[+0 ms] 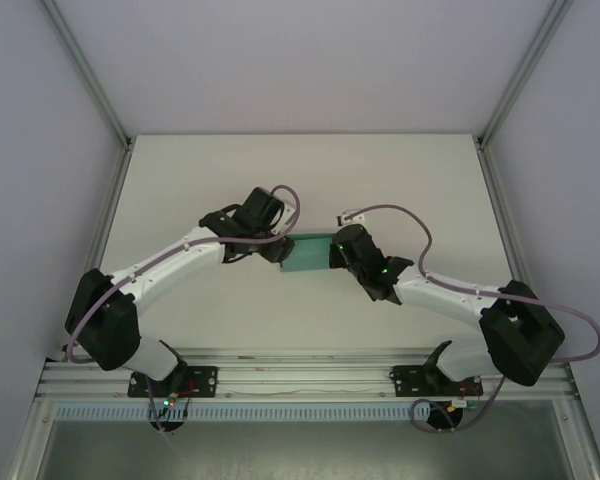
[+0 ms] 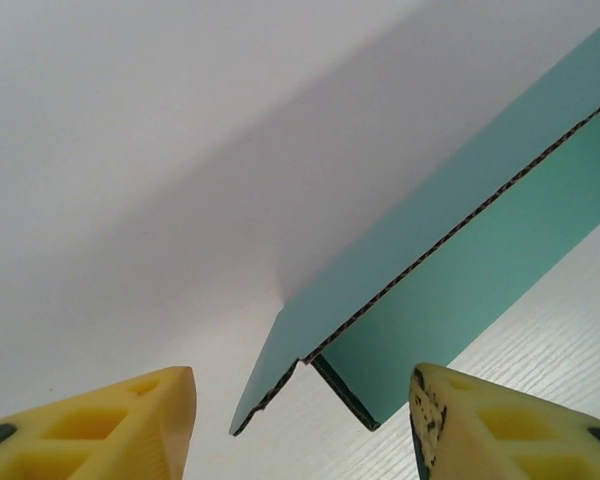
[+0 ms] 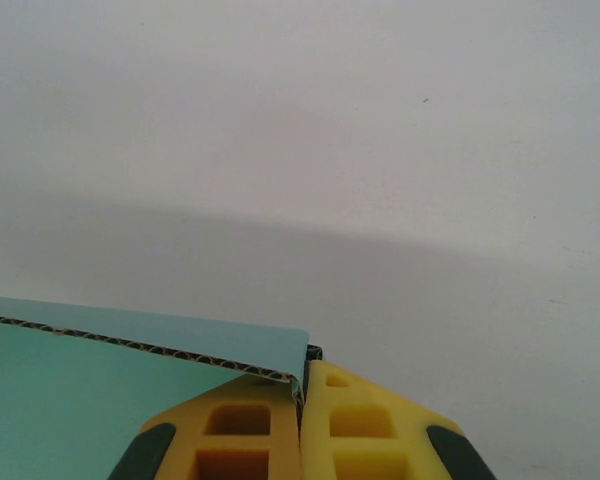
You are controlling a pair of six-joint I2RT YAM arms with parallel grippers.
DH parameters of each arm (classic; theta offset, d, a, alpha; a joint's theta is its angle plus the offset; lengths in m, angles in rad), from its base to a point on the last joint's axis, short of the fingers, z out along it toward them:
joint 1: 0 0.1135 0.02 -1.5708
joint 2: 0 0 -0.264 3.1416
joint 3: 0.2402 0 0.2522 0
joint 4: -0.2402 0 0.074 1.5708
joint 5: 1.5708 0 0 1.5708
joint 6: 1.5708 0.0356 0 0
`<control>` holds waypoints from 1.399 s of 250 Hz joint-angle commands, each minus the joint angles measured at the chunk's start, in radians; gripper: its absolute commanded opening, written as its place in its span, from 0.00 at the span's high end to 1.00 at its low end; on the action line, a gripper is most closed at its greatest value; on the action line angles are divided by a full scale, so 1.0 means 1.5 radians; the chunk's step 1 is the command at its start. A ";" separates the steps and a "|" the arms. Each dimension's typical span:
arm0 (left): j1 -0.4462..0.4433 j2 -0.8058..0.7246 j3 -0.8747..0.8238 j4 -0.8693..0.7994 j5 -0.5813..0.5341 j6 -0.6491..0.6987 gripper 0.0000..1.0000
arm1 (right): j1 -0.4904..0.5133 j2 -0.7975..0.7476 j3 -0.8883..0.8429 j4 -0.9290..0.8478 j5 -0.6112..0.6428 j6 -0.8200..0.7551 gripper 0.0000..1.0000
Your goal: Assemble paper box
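Paper box [image 1: 305, 257] was around the middle of the table [image 1: 400, 180], between the two arms, partly folded. In the left wrist view one teal wall stood up off a flat panel, fluted cut edge showing. Right fingers [image 3: 305, 378] were closed on the top edge of a wall near its corner, card pinched flat between them. Left fingers [image 1: 278, 248] stood apart, straddling a corner of the box, no contact that I could see

Handling, my read: thin corrugated card, very light, so it would slide on the table if pushed from one side only. Stiff across a panel, weak at the creases, cut edges crush easily. Surface looked smooth, likely a bit slippery to grip. I'd take hold on a wall's free edge close to a fold, light squeeze, one side anchored while the other folds
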 commanded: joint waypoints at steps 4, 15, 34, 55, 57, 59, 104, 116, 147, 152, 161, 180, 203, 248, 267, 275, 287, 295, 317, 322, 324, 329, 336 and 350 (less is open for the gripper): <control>-0.001 0.014 0.002 0.026 -0.005 -0.006 0.61 | 0.007 0.031 -0.015 -0.135 -0.025 0.011 1.00; -0.001 0.023 0.014 0.020 -0.009 -0.009 0.75 | 0.007 0.034 -0.013 -0.137 -0.024 0.013 1.00; -0.001 0.035 0.027 0.015 0.003 -0.017 0.93 | 0.007 0.035 -0.010 -0.144 -0.020 0.015 1.00; -0.001 0.041 0.033 -0.002 0.014 -0.036 0.98 | 0.009 0.033 -0.007 -0.154 -0.016 0.016 1.00; -0.001 0.041 0.032 -0.002 0.015 -0.038 0.98 | 0.008 0.032 -0.007 -0.154 -0.016 0.017 1.00; -0.001 0.041 0.031 -0.002 0.015 -0.040 0.98 | 0.008 0.033 -0.007 -0.154 -0.016 0.017 1.00; -0.001 0.038 0.019 0.008 0.007 -0.141 1.00 | 0.010 0.035 0.001 -0.168 -0.024 0.041 1.00; -0.001 0.040 0.023 0.004 0.021 -0.191 1.00 | 0.015 0.035 0.006 -0.177 -0.010 0.053 1.00; -0.001 0.047 0.010 0.009 0.076 -0.293 1.00 | 0.032 0.034 0.014 -0.193 0.019 0.075 1.00; 0.000 0.047 0.010 0.007 0.084 -0.298 1.00 | 0.033 0.036 0.014 -0.193 0.016 0.077 1.00; 0.000 0.048 0.011 0.000 0.087 -0.305 1.00 | 0.034 0.037 0.015 -0.193 0.011 0.082 1.00; 0.002 0.053 0.017 -0.018 0.079 -0.309 1.00 | 0.035 0.042 0.014 -0.193 0.009 0.087 1.00; 0.003 0.070 0.018 -0.026 0.094 -0.310 1.00 | 0.036 0.043 0.012 -0.191 0.018 0.096 1.00; 0.005 0.117 -0.002 -0.027 0.101 -0.318 1.00 | 0.036 0.050 0.005 -0.176 0.015 0.097 1.00; 0.007 0.119 -0.024 -0.022 0.097 -0.323 1.00 | 0.037 0.052 -0.002 -0.172 0.023 0.095 1.00; 0.008 0.120 -0.032 -0.017 0.107 -0.324 1.00 | 0.036 0.055 -0.005 -0.168 0.022 0.094 1.00; 0.009 0.124 -0.037 -0.021 0.116 -0.324 1.00 | 0.036 0.061 -0.004 -0.170 0.022 0.093 1.00; 0.008 0.126 -0.038 -0.028 0.111 -0.324 1.00 | 0.037 0.064 -0.002 -0.175 0.023 0.095 1.00; 0.014 0.126 -0.033 -0.056 0.098 -0.323 1.00 | 0.037 0.072 0.006 -0.184 0.019 0.096 1.00; 0.014 0.125 -0.034 -0.059 0.100 -0.322 1.00 | 0.037 0.072 0.009 -0.188 0.019 0.095 1.00; 0.015 0.124 -0.033 -0.060 0.101 -0.321 1.00 | 0.037 0.072 0.010 -0.189 0.019 0.095 1.00; 0.015 0.124 -0.034 -0.061 0.104 -0.318 1.00 | 0.036 0.072 0.012 -0.191 0.020 0.094 1.00; 0.015 0.124 -0.035 -0.064 0.107 -0.312 1.00 | 0.036 0.071 0.012 -0.191 0.020 0.091 1.00; 0.014 0.124 -0.042 -0.064 0.113 -0.303 1.00 | 0.037 0.068 0.005 -0.180 0.029 0.088 1.00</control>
